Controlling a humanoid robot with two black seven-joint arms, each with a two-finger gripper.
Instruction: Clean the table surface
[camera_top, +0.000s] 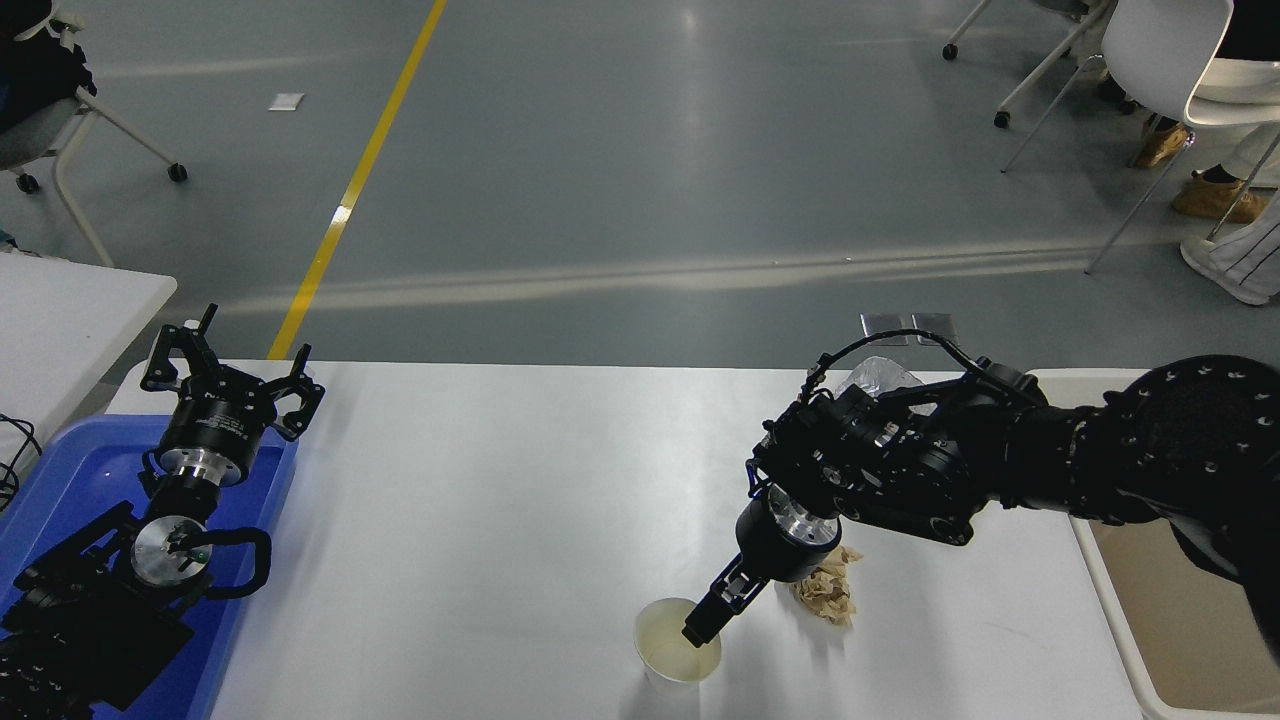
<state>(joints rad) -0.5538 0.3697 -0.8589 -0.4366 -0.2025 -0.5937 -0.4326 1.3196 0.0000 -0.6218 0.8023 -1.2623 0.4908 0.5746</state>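
Right gripper pinching the cup rim on the white table.

The table surface (480, 520) fills the lower middle of my view. Near its front edge stands a paper cup (677, 655); my right gripper (703, 625) reaches down with its fingers closed together on the cup's far rim. A crumpled brown paper wad (826, 592) lies just right of the cup. My left gripper (232, 385) sits parked at lower left over a blue tray (60, 480), fingers spread.
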